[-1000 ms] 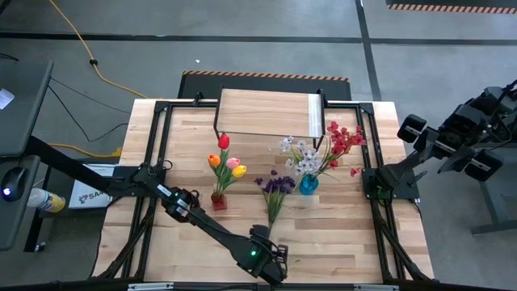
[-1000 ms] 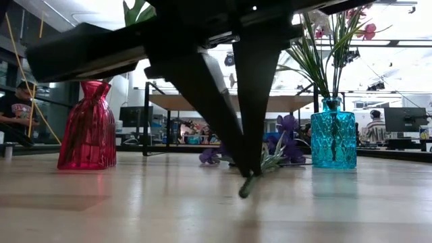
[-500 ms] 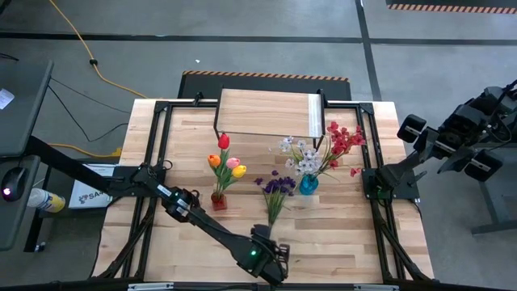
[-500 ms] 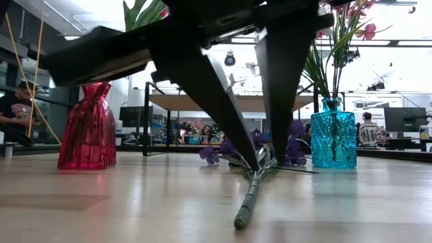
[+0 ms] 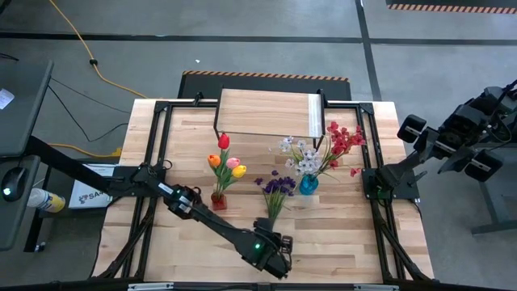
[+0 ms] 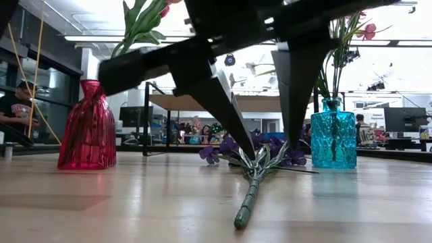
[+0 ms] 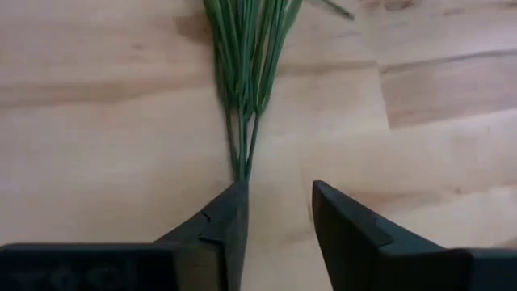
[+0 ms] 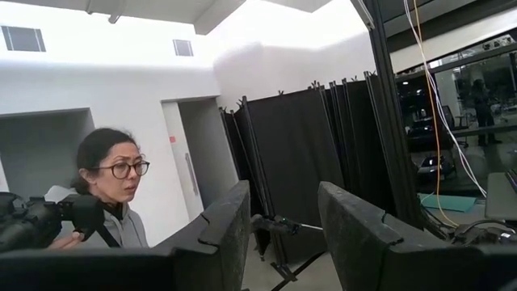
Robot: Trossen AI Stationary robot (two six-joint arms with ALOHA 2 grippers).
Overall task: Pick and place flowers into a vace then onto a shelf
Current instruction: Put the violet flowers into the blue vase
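Now the left tool (image 7: 275, 214) stands open around the stem of the purple flowers (image 5: 279, 186), which lie flat beside the blue vase (image 5: 308, 184), probably to grip them low, while the right tool (image 8: 283, 234) waits open off the table (image 5: 339, 234).

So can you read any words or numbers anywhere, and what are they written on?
"SA": the only letters that can be read, on a white box beside the table's left edge in the high view; the rest is hidden by the left arm.
Screens in the room behind, low view: too blurred to read.
Nothing is written on the vases, shelf or flowers.
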